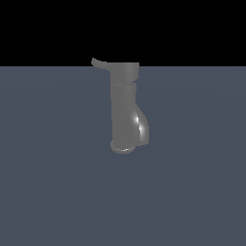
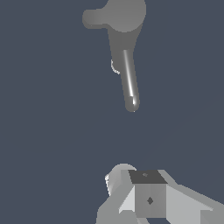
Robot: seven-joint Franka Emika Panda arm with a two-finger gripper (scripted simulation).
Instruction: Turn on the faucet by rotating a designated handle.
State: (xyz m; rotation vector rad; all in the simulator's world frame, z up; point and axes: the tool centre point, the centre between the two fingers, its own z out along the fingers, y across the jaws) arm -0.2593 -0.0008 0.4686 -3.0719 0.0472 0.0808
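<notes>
Standing upright on the dark tabletop, the grey faucet has its handle projecting from the cap toward the exterior view's left. The spout bulges low toward the exterior view's right. In the wrist view, the gripper hangs well apart from faucet and handle, touching neither. Whether its jaws stand wide or narrow cannot be told.
</notes>
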